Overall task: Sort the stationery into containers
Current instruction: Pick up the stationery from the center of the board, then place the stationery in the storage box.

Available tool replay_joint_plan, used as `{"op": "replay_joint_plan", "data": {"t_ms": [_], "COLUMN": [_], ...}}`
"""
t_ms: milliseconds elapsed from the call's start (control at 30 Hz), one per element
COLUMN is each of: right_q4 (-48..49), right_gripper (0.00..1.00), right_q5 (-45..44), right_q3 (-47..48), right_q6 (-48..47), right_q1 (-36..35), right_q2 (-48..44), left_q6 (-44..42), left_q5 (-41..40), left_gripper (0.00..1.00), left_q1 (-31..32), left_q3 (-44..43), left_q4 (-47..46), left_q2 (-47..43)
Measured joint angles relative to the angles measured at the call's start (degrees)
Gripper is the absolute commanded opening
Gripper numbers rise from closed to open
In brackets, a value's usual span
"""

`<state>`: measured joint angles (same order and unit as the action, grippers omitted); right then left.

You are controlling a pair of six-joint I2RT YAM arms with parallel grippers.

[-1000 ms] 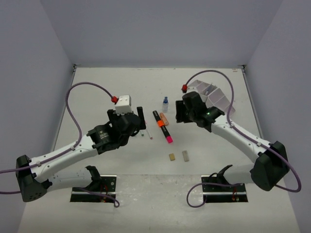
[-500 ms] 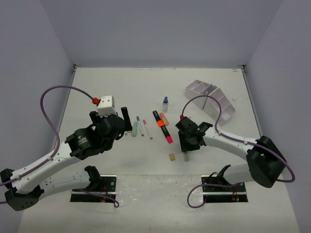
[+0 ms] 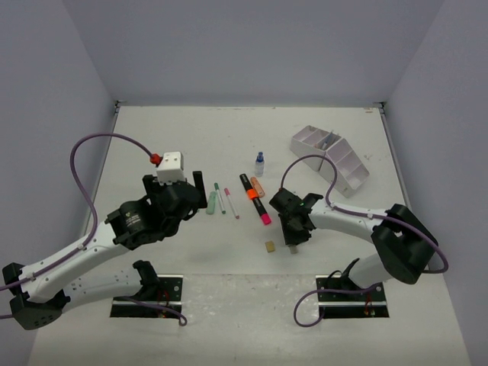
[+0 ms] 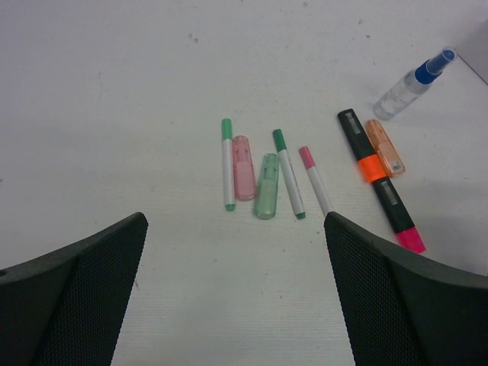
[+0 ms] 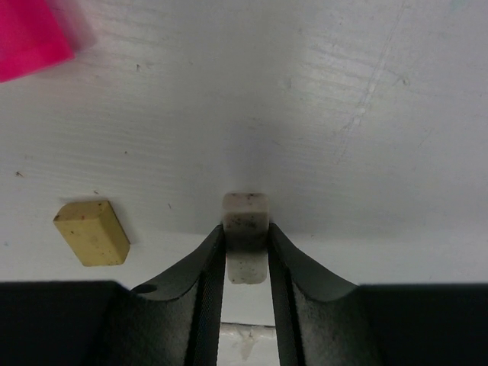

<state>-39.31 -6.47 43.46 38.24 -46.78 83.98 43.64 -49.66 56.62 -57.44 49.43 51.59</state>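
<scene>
Surface: white tabletop (image 3: 152, 137), lightly scuffed, closed in by plain grey-lavender walls (image 3: 252, 46) on its left, far and right edges.
Organizer (image 3: 354, 171): white, near the far right corner, set askew to the edges, well apart from the loose items.
Left arm (image 3: 91, 248): reaches from the near left corner toward the middle, wrist tipped down.
Left pincer: left gripper (image 4: 235, 229) is wide and holds nothing, above bare tabletop just left of the pens.
Right arm (image 3: 351, 219): folded low, elbow toward the right edge, forearm reaching back to the middle.
Right pincer: right gripper (image 5: 246, 244) is narrow, its fingers against both long sides of the grey eraser (image 5: 245, 212), which lies flat a little right of the middle of the table.
Grey eraser axis: along the fingers, its end poking past the tips.
Tan eraser (image 5: 91, 231): just left of it, apart, slightly turned.
Middle row, left to right: green pen (image 4: 227, 164), pink highlighter (image 4: 243, 168), green highlighter (image 4: 267, 185), second green pen (image 4: 289, 173), pink pen (image 4: 316, 181), all running roughly far to near.
Marker (image 4: 379, 179): right of the row, slanting far-left to near-right, pink end toward the near edge.
Orange highlighter (image 4: 383, 147): alongside the marker's far half.
Bottle (image 4: 412, 82): beyond the marker, blue cap toward the far edge.
</scene>
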Motion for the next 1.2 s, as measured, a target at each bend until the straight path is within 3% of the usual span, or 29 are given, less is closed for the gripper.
{"op": "replay_joint_plan", "data": {"t_ms": [133, 400, 733, 1200], "right_q4": [-0.8, -2.5, 2.6, 7.7], "right_gripper": [0.0, 0.0, 0.0, 0.0], "right_q5": [0.0, -1.8, -8.2, -17.1], "right_q3": [1.0, 4.1, 22.3, 55.4], "right_q6": [0.2, -1.1, -6.4, -8.4], "right_q1": [-0.2, 1.8, 24.4, 34.6], "right_q2": [1.1, -1.5, -6.2, 19.0], "left_q6": [-0.7, -1.5, -1.5, -1.4], "left_q5": [0.2, 0.3, 0.2, 0.2], "left_gripper": [1.0, 1.0, 1.0, 1.0], "left_q1": [0.0, 0.0, 0.0, 0.0], "left_q3": [0.1, 1.2, 2.0, 3.9], "left_q4": [0.0, -0.2, -0.5, -0.7], "left_q2": [-0.4, -0.8, -3.6, -6.1]}}
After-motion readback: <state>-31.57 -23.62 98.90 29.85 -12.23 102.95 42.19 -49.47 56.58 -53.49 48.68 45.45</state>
